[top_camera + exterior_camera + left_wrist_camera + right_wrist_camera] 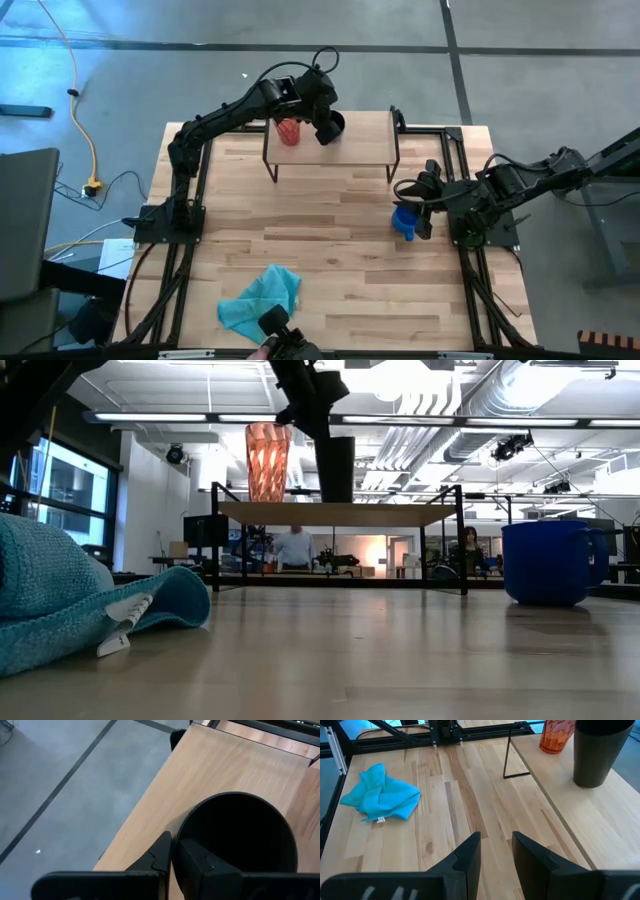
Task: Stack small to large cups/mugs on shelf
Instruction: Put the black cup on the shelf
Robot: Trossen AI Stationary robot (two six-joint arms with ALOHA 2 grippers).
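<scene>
Shelf (350, 150) holds two of three. Blue mug (404, 220) not yet up: on table beside my right gripper (412, 203), fingers apart, empty. Black cup (331, 127) on shelf, my left gripper (175, 857) clamped on its rim. Red tumbler (289, 131) upright just beside. I judge nesting undone.
</scene>
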